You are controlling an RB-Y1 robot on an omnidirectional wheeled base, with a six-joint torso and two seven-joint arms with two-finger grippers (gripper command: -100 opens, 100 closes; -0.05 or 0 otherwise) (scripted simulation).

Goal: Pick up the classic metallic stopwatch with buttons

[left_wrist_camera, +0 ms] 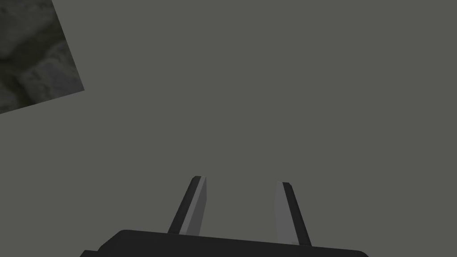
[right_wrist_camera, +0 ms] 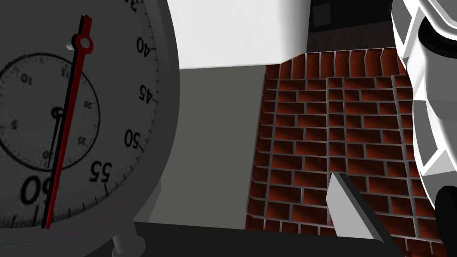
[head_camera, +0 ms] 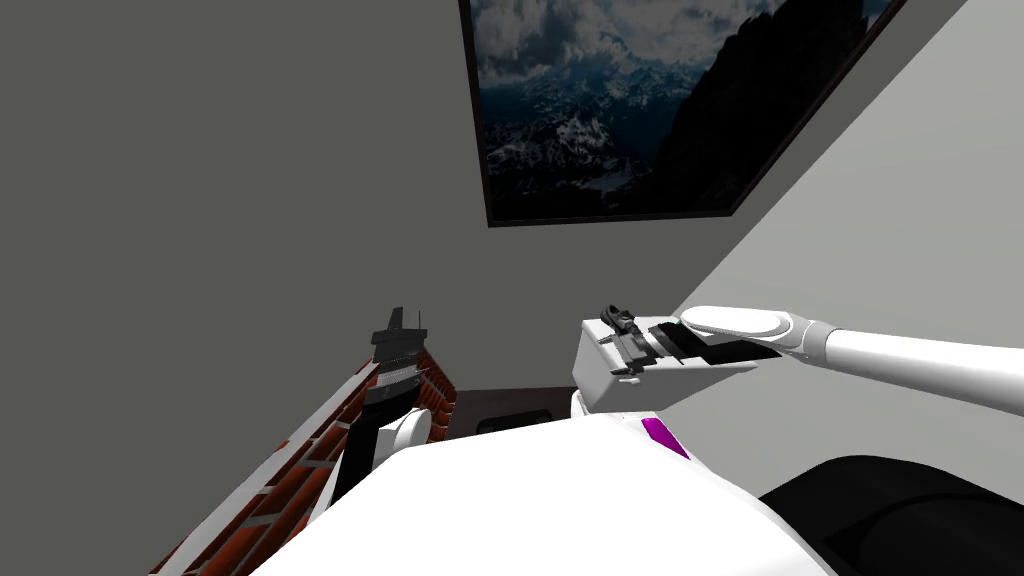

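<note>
The left gripper (left_wrist_camera: pixel 241 182) points up at the grey wall (left_wrist_camera: pixel 267 89), its fingers apart and empty. The stopwatch (right_wrist_camera: pixel 80 116) sits right at the right gripper (head_camera: pixel 622 345), whose arm reaches in level from the right. One finger (right_wrist_camera: pixel 346 205) stands clear of its rim and the other is hidden, so I cannot tell whether it is gripped.

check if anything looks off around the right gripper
Yes: the stopwatch sits off to one side of the right gripper, not centred. The finger in view stands well clear of its rim, with a red brick surface showing in the gap, so it does not look squarely gripped. The left gripper is open, empty.
</note>
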